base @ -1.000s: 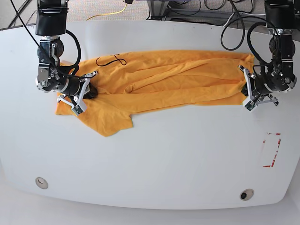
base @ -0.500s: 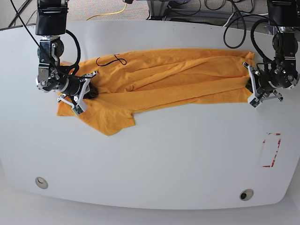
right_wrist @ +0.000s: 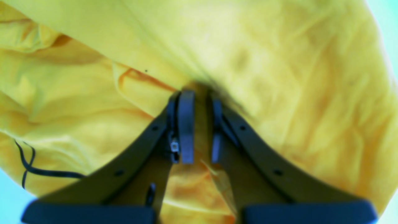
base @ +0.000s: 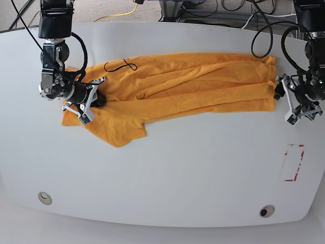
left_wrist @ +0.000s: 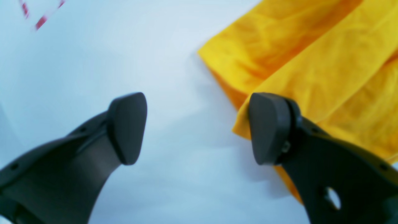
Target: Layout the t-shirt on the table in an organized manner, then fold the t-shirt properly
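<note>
The orange-yellow t-shirt (base: 177, 84) lies stretched sideways across the far half of the white table (base: 167, 178), creased lengthwise, with one sleeve hanging toward the front left. Its black line drawing (base: 121, 66) shows near the left end. My right gripper (base: 96, 99) is shut on a bunched fold of the t-shirt (right_wrist: 279, 77) at that end, cloth pinched between its pads (right_wrist: 186, 124). My left gripper (base: 284, 104) stands open just off the shirt's right edge. In the left wrist view its gripper (left_wrist: 197, 127) spans bare table, with one pad (left_wrist: 267, 127) next to the shirt's corner (left_wrist: 311, 62).
A red-tape rectangle outline (base: 294, 162) marks the table at the front right, also seen as red tape (left_wrist: 40, 15) in the left wrist view. Two round grommets (base: 44, 197) (base: 266, 210) sit near the front edge. Cables (base: 254, 30) lie behind the table.
My left gripper has opened, let go of the shirt's right edge and drawn away to the right. The shirt's right end now lies flat, pulled a little rightward. The right arm has not moved.
</note>
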{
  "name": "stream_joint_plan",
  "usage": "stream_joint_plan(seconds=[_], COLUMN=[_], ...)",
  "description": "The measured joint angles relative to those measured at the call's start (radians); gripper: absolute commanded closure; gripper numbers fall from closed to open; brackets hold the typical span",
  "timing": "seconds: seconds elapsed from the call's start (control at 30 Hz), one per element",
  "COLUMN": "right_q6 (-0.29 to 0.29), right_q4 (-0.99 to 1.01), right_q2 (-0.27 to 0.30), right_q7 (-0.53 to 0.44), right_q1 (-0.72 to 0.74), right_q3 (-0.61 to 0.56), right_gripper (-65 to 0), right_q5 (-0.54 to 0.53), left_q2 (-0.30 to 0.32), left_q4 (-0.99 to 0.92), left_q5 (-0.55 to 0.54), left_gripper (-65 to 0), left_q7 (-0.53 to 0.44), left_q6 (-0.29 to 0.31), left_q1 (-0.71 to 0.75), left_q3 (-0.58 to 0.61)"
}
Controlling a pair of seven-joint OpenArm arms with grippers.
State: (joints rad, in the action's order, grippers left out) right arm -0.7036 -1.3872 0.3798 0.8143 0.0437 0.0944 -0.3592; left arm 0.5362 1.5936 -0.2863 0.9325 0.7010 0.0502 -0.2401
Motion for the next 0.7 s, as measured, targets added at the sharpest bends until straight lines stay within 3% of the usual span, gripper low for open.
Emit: stream_joint_plan(seconds=[0.33, 0.53, 0.7], right_q6=[0.0, 0.0, 0.0], right_q4=[0.0, 0.002, 0.003], right_q2=[0.0, 0.0, 0.0], right_q7=[0.0, 0.009, 0.008], right_q1=[0.0, 0.011, 0.011], right_q3=[0.0, 0.0, -0.001], right_gripper=[-7.1, -7.1, -7.1], right_q5=[0.0, 0.001, 0.001], left_q2=[0.0, -0.005, -0.051], left_q4=[0.145, 0.181, 0.159], left_q5=[-0.182, -0.202, -0.195], left_gripper=[-48.5, -48.5, -48.5], left_q7=[0.117, 0.119, 0.118], left_q6=[-0.003, -0.002, -0.001], left_q1=[-0.052, -0.053, -0.053], left_q3=[0.005, 0.076, 0.098])
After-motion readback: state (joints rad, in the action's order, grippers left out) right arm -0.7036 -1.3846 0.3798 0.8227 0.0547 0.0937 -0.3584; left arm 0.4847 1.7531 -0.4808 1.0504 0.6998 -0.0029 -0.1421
